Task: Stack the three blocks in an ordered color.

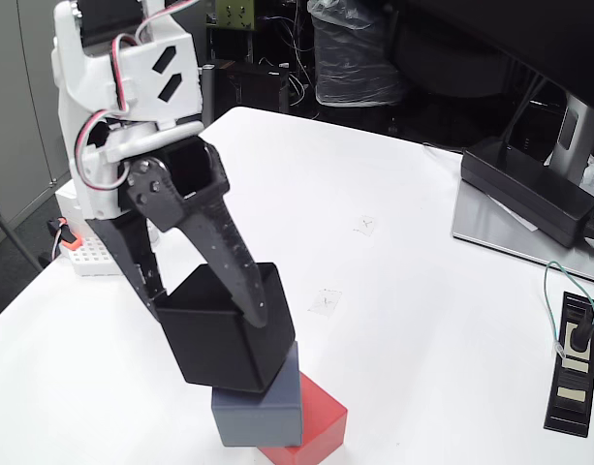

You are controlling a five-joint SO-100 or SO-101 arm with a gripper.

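Fixed view, starting nearest the lens: the red block [316, 424] sits flat on the white table [393, 242] at the bottom edge, one corner cut off by the frame. On it rests the grey block [258, 412], shifted to the left so it overhangs the red one on that side. On top of the grey comes the black block [219, 339], and it is tilted, leaning with its lower right corner down on the grey block's top.

My gripper [214, 305] is on that black block right now: my jaws are closed against it, one dark finger [234, 257] running down its front face, the other finger [137, 257] pressed along its left side. Whether the cube's weight is on me or on the grey block, I cannot tell.

Further back, my white arm [122, 68] rises at the left with red and white wires looping by it. Behind my left finger a white perforated brick [88, 257] with an orange part lies near the table's edge. Two small marks [326, 300] show on the table's middle. To the right, a black power brick [529, 189] lies on a grey monitor base [510, 237], and a black strip [573, 363] with a green cable lies near the right edge.
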